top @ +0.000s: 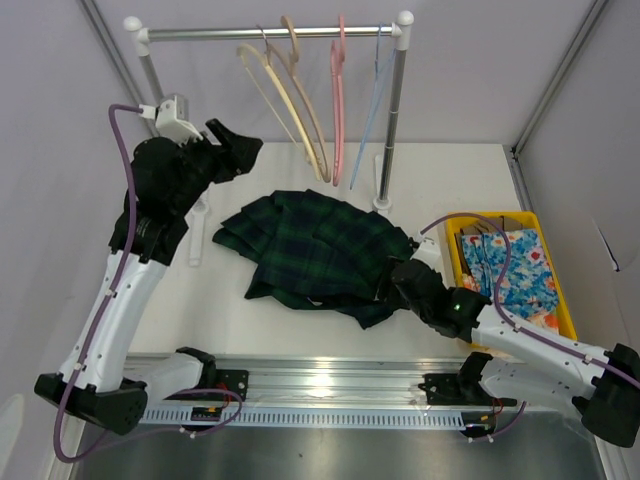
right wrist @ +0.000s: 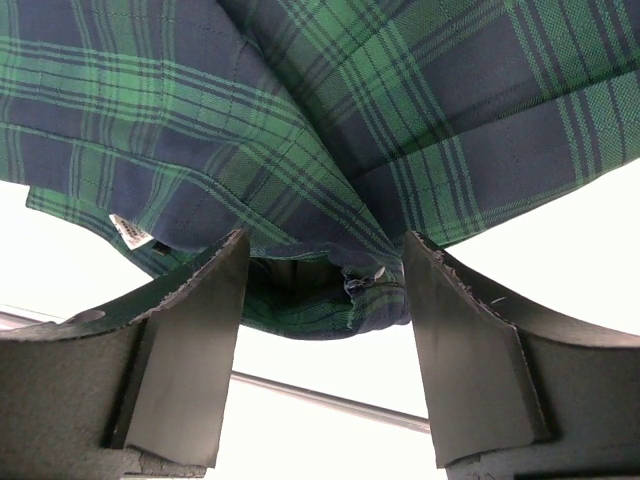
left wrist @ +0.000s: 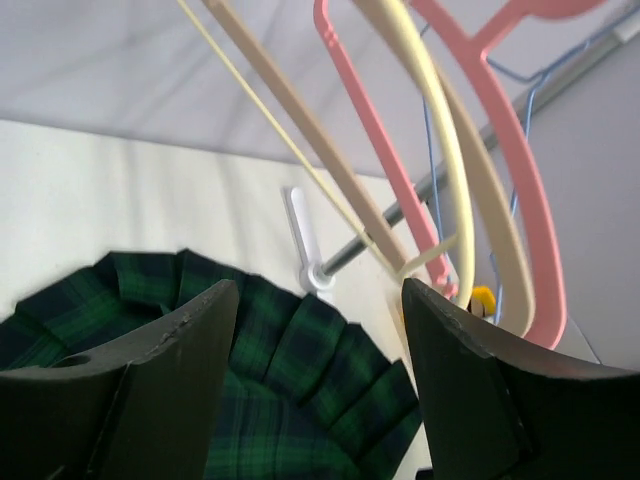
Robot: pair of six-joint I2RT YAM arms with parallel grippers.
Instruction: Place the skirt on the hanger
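Skirt [top: 315, 250] we log rumpled on table [top: 250, 322] | hanger [top: 278, 78] on rail [top: 210, 33] | left gripper [top: 240, 150] fingers spread, raised beside hanger | right gripper [top: 395, 275] fingers spread around skirt's near edge

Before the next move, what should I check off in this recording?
1. The left gripper open and empty: ok.
2. The pale cream-yellow plastic hanger hanging on the metal rail: ok.
3. That hanger within the left jaws: not ok, it hangs beyond them.
4. The dark green and navy plaid pleated skirt bunched between the jaws of the right gripper: ok.
5. The right gripper closed on the fabric: not ok, open.
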